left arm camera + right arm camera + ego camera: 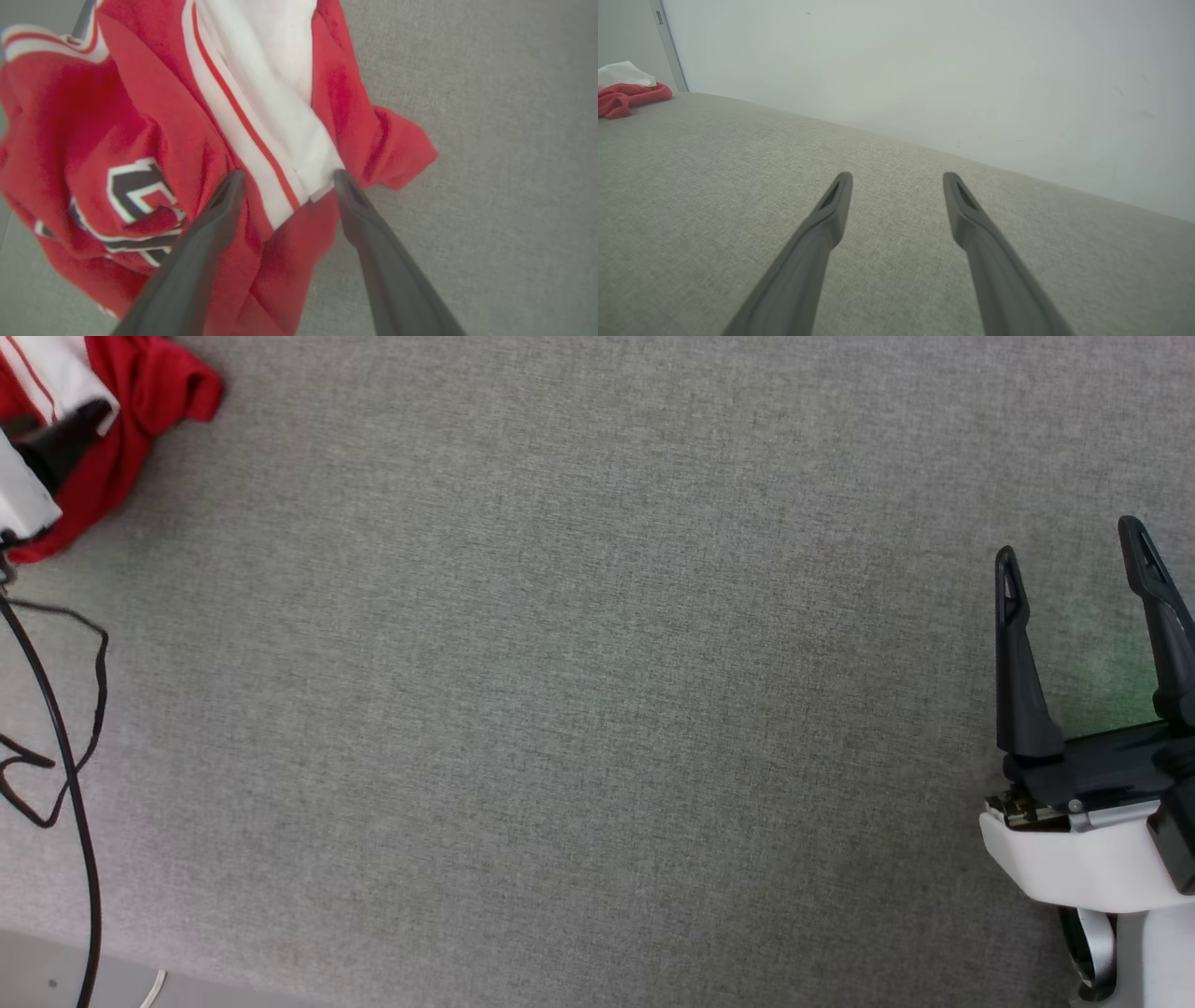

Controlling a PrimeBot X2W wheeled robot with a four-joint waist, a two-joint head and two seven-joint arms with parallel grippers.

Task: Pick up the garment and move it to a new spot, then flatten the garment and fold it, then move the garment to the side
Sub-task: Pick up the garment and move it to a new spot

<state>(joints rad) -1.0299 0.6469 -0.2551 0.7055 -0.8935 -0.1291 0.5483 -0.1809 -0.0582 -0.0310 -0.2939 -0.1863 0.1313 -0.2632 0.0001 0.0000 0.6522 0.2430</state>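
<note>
Crumpled red-and-white jersey T-shirt (pixel 149 392), upper left: likely soft, light, floppy; pinch at striped sleeve hem (pixel 254 154). Left gripper (pixel 287 179), right gripper (pixel 1069 541) both spread, empty.

I see the garment (pixel 140 420) bunched in the upper left corner on the grey fabric surface (pixel 560 709). A black cable (pixel 65 756) loops down the left edge. My right gripper (pixel 1069 539) sits at lower right, fingers spread apart.
</note>
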